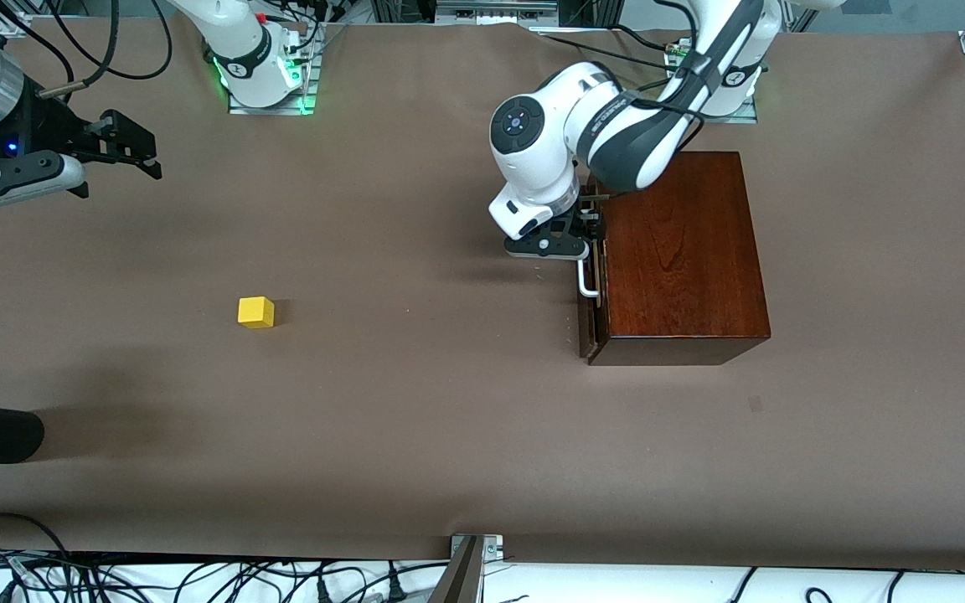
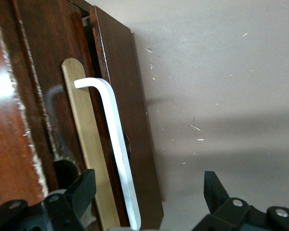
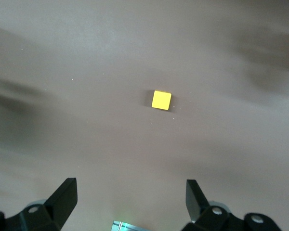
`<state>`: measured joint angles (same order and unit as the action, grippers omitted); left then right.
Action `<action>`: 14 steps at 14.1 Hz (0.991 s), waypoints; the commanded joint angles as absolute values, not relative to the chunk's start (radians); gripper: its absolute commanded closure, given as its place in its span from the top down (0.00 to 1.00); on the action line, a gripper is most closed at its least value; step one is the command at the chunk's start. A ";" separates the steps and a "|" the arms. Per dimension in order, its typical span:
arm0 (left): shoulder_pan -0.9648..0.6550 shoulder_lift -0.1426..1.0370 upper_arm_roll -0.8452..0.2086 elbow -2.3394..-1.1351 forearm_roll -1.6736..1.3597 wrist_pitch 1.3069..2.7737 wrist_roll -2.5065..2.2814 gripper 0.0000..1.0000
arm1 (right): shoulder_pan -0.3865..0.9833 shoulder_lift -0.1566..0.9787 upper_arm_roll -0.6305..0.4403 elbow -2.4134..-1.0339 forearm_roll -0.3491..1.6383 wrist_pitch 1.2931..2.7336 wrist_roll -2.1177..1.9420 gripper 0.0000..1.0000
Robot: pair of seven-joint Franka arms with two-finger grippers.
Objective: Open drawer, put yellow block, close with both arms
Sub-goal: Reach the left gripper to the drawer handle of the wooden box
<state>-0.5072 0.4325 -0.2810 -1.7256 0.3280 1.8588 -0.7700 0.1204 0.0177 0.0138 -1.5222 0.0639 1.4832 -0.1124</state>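
The dark wooden box [image 1: 679, 251] stands on the brown worktop [image 1: 449, 419] toward the left arm's end. Its drawer [image 1: 592, 314] sits in the box face that looks toward the right arm's end — the front panel stands slightly proud of the box, barely pulled out. In the left wrist view a narrow dark gap shows between the drawer front [image 2: 130, 130] and the box body.

The left claw [image 1: 585, 241] is at the drawer front, level with the white handle [image 1: 587, 283]. Its fingers [image 2: 82, 190] are spread wide, one on each side of the handle bar [image 2: 116, 144], with no contact visible on either side.

The yellow block [image 1: 255, 311] rests on the bare worktop, well apart from the box and toward the right arm's end. It lies slightly nearer the front camera than the drawer handle.

The right claw [image 1: 118, 155] hangs in the air over the worktop at the right arm's end, waiting. Its fingers [image 3: 65, 197] stand wide apart and hold nothing — the yellow block [image 3: 161, 100] appears on the worktop below, clear of both fingers.
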 commanded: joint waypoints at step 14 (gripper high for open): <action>-0.568 0.534 -0.276 -1.720 0.382 2.074 -0.959 1.00 | 0.114 0.037 0.014 -1.814 0.029 1.764 -0.110 1.00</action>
